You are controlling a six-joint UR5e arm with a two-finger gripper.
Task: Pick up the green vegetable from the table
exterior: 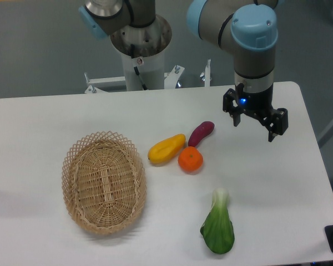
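Gripper (pixel 253 125) spread, empty, well apart from green vegetable (pixel 218 229), no readable writing

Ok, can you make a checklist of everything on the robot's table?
Surface: white table, flat.
Job's things: green vegetable lies near the front edge, leaf end forward, untouched.
Clutter: basket, empty, on the left; yellow fruit, orange and eggplant bunched mid-table.
Grippers: gripper open, holding nothing, up above the far right of the table.
Cables: a black one on the robot base.
Surroundings: robot base behind the table; grey floor.
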